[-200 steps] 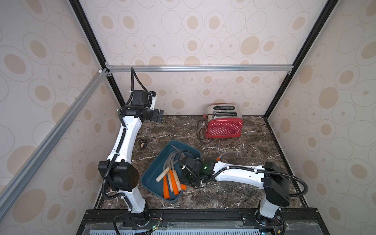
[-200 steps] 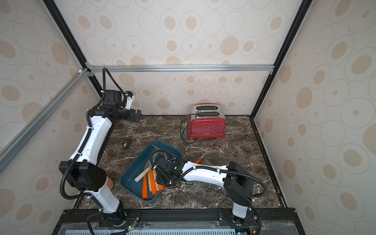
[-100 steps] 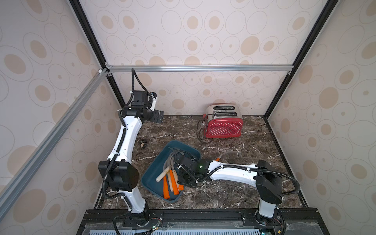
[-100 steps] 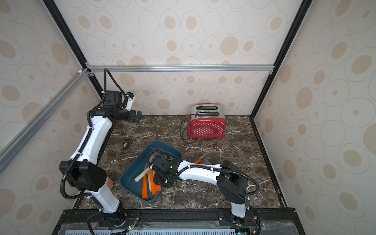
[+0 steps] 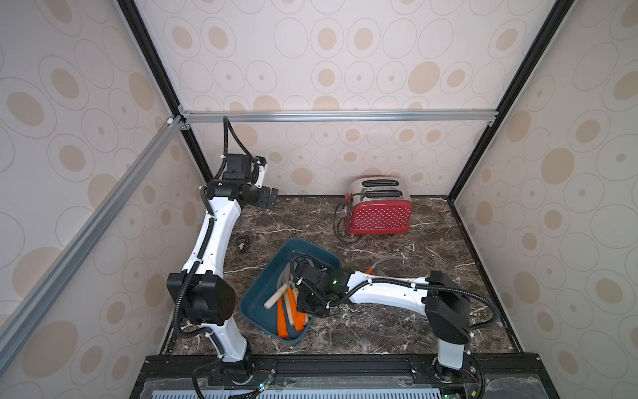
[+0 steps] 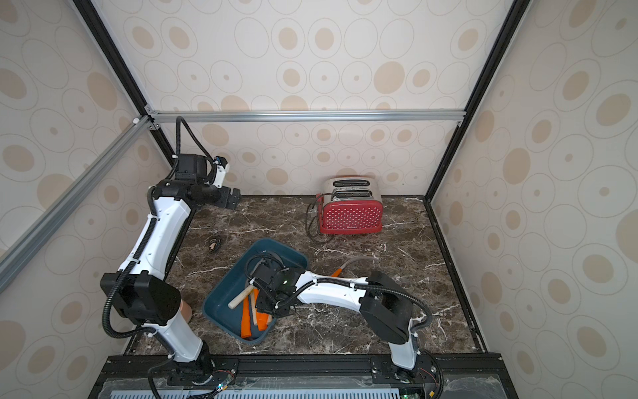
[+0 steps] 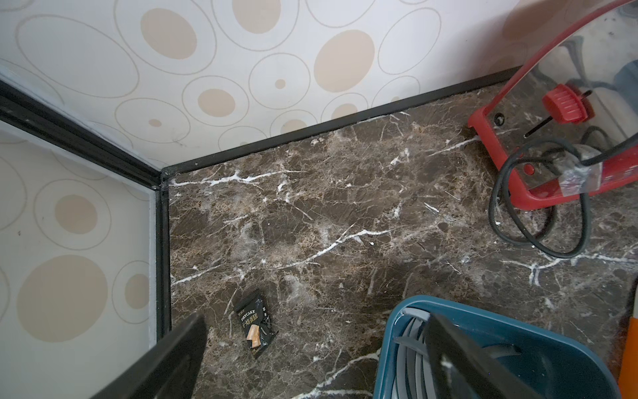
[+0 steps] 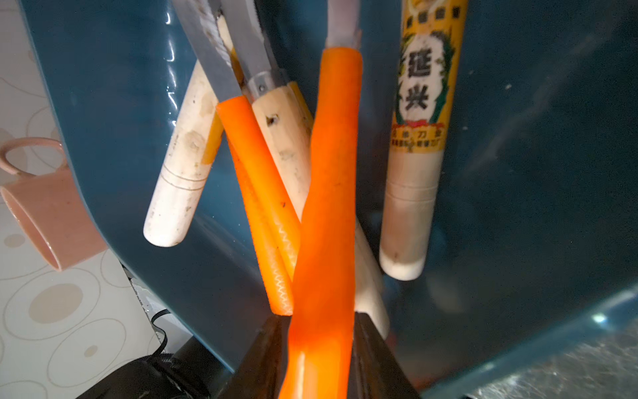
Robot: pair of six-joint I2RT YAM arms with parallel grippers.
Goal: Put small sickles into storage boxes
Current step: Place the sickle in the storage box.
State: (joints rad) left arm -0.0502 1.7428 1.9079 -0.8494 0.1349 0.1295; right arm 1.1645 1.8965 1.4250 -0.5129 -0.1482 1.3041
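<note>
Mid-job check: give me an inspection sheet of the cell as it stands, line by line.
Surface: dark marble tabletop with white veins.
Job's things: teal tray holds several sickles with orange and wooden handles. One orange-handled sickle lies on the marble outside the tray, beyond the right arm.
Clutter: red toaster at the back; black snack packet; pink mug beside the tray.
Grippers: left gripper open, empty, raised near the back corner. Right gripper over the tray, an orange handle between its jaws; grip or release unclear.
Cables: toaster cord looped beside it; arm cables run along both arms.
Surroundings: patterned wall panels, black frame, aluminium rail.
</note>
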